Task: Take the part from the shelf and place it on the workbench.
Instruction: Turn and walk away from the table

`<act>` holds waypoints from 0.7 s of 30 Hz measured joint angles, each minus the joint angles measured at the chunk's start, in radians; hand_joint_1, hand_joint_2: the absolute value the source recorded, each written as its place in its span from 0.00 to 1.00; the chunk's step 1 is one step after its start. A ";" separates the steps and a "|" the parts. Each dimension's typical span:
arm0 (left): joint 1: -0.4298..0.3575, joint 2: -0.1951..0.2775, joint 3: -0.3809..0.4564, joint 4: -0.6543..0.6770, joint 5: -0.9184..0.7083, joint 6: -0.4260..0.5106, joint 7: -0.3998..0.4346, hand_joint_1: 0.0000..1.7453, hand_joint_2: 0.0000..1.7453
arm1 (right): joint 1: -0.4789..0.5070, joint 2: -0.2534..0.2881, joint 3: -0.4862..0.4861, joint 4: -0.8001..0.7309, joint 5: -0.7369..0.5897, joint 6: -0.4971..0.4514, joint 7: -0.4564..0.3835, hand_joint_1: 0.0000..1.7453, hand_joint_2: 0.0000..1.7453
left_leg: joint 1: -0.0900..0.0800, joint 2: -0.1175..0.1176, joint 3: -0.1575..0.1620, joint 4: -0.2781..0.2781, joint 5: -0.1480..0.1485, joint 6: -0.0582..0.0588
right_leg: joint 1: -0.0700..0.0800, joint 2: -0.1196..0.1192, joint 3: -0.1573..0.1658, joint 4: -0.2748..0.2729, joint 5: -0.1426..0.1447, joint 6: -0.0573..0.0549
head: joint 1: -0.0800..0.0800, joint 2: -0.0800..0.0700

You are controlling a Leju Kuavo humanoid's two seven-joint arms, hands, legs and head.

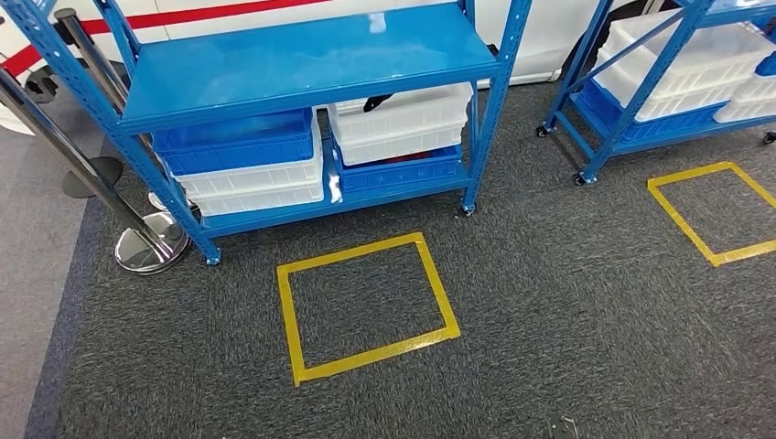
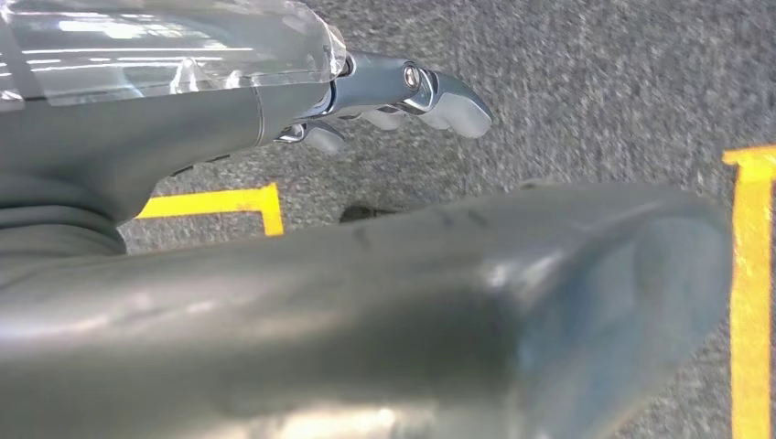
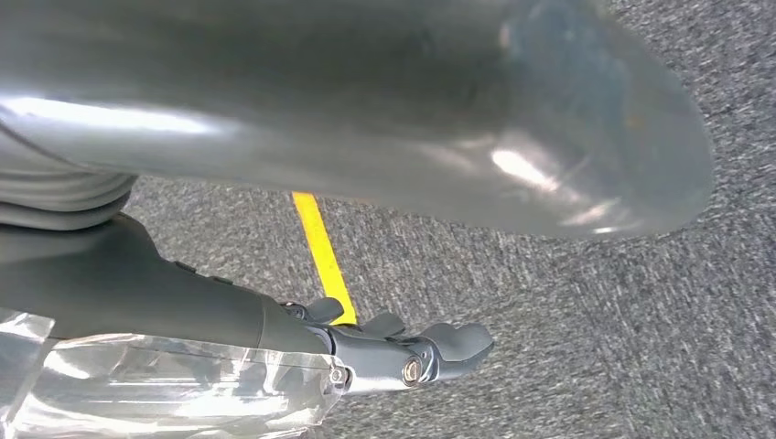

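Note:
The blue shelf [image 1: 302, 57] stands ahead of me with stacked bins on its lower level. A dark object [image 1: 377, 102] pokes out of the upper white bin [image 1: 403, 123]; I cannot tell what it is. Beneath it a blue bin [image 1: 398, 171] shows something red at its rim. In the left wrist view my left hand [image 2: 384, 302] hangs over the carpet, its fingers [image 2: 430, 96] stretched out and holding nothing. My right hand [image 3: 366, 119] hangs the same way in the right wrist view, fingers [image 3: 430, 352] extended and empty.
A yellow tape square [image 1: 366, 306] marks the grey carpet in front of the shelf. A second blue shelf [image 1: 673, 78] with white bins stands at the right, with another tape square [image 1: 714, 212] before it. A chrome post base [image 1: 146, 245] sits by the shelf's left leg.

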 joint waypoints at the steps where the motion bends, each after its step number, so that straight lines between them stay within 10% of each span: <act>1: 0.002 0.000 0.001 0.000 -0.001 0.000 0.000 0.00 0.00 | 0.000 0.000 0.000 0.000 -0.001 0.000 0.000 0.00 0.00 | 0.002 -0.002 0.002 -0.005 0.003 0.005 | -0.001 0.003 0.002 0.000 -0.002 0.006 | 0.000 0.000; 6: 0.002 -0.002 0.005 0.000 0.000 -0.004 -0.004 0.00 0.00 | 0.010 -0.001 -0.003 0.000 -0.002 -0.001 -0.001 0.00 0.00 | 0.008 -0.015 0.012 -0.020 0.009 0.027 | -0.006 0.060 -0.100 0.206 -0.110 0.020 | 0.002 0.000; 8: 0.004 -0.002 0.007 0.000 0.000 -0.004 -0.005 0.00 0.00 | 0.017 -0.002 -0.004 0.000 -0.002 -0.001 -0.001 0.00 0.00 | 0.007 -0.024 0.014 -0.019 0.006 0.027 | -0.008 0.063 -0.140 0.271 -0.112 0.023 | 0.002 0.000; 13: 0.005 -0.004 0.008 0.000 0.000 -0.004 -0.009 0.00 0.00 | 0.019 -0.003 -0.006 0.000 0.000 -0.001 -0.002 0.00 0.00 | 0.006 -0.042 0.018 -0.004 -0.012 0.007 | -0.010 0.072 -0.038 0.028 0.020 0.016 | 0.001 0.000; 18: 0.007 -0.003 0.008 0.000 0.000 -0.004 -0.012 0.00 0.00 | 0.018 -0.002 -0.006 0.000 0.002 -0.001 -0.002 0.00 0.00 | 0.006 -0.038 0.006 0.032 -0.040 -0.019 | -0.008 0.069 -0.026 0.008 0.015 -0.012 | 0.000 0.000; 21: 0.006 -0.003 0.008 0.000 -0.002 -0.004 -0.012 0.00 0.00 | 0.018 -0.003 -0.007 0.000 0.004 -0.001 -0.005 0.00 0.00 | 0.010 -0.026 -0.086 0.215 -0.121 -0.029 | -0.007 0.062 -0.017 0.007 0.007 -0.025 | 0.000 0.000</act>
